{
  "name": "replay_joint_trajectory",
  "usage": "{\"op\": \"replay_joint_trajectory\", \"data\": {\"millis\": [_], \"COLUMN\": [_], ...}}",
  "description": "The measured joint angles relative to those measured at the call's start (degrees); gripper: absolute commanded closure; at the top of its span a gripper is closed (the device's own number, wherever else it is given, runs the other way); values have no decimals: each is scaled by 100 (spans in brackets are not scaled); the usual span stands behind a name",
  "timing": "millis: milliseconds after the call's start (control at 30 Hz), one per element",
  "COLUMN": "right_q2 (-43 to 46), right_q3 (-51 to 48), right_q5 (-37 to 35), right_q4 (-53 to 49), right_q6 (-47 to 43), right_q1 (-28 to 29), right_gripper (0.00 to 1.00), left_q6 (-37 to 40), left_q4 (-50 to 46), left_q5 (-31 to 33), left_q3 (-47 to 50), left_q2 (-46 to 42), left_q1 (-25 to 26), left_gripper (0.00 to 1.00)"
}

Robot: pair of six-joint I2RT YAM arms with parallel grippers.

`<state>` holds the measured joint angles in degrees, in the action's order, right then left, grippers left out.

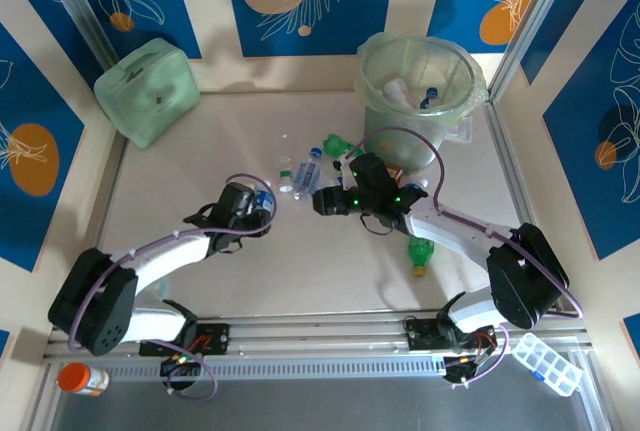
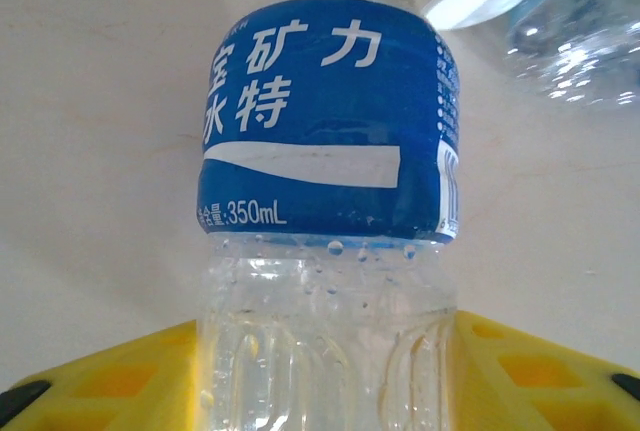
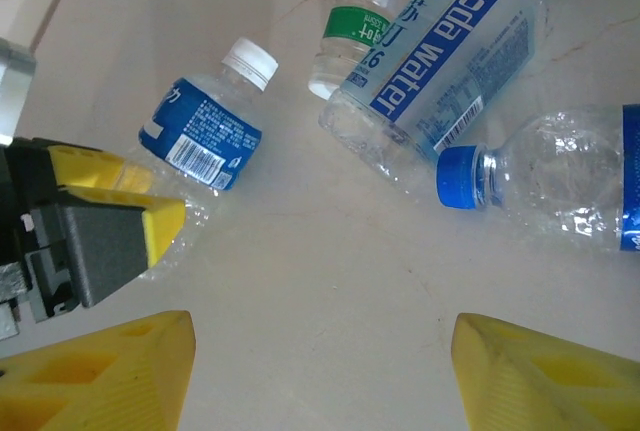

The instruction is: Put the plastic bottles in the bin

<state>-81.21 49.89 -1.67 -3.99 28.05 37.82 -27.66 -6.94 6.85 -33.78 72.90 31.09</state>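
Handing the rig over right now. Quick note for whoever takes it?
Left hand: shut on a blue-label bottle lying on the table.
Right hand: open, empty, over the loose bottles.
Bin: far right corner, a few binned bottles inside.
Done: those few.
Left: the gripped bottle, soda water bottle, blue-capped bottle, green bottle by the right arm, second green bottle near the bin.

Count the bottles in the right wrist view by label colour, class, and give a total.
Blue label: 3 (leftmost bottle, soda water bottle, blue-capped bottle)
Green label: 1 (green-labelled bottle)
Total: 4
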Motion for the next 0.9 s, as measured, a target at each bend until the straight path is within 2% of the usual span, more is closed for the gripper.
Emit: {"op": "replay_joint_trajectory", "data": {"millis": [200,367,467,567,800,900], "right_q2": [0,0,0,0,0,24], "right_q3": [-306,-640,-704,-802,-977,-1062], "right_q5": [807,1539,1875,2159,2393,2424], "right_q4": [557,1172,1515,1928,2470,2629], "right_q6": [514,1014,1281,1574,2063,2159], "right_q1": [-404,-553,-555,-555,-520,-520], "right_gripper": [28,19,11,9,9,14], "left_q6": [-105,-184,-289,-470,-791,-815], "left_q4": [363,981,1469,2028,3167,3383], "left_q5": [-417,-811,-1062,-1292,-1552,-1561], "left_q3": [505,844,929,966,968,933], "left_q2": [-1113,-1665,-1694,-1591,-962,-708], "left_q1": [83,177,251,439,1106,1351], "left_gripper": [48,50,52,52,52,52]}}
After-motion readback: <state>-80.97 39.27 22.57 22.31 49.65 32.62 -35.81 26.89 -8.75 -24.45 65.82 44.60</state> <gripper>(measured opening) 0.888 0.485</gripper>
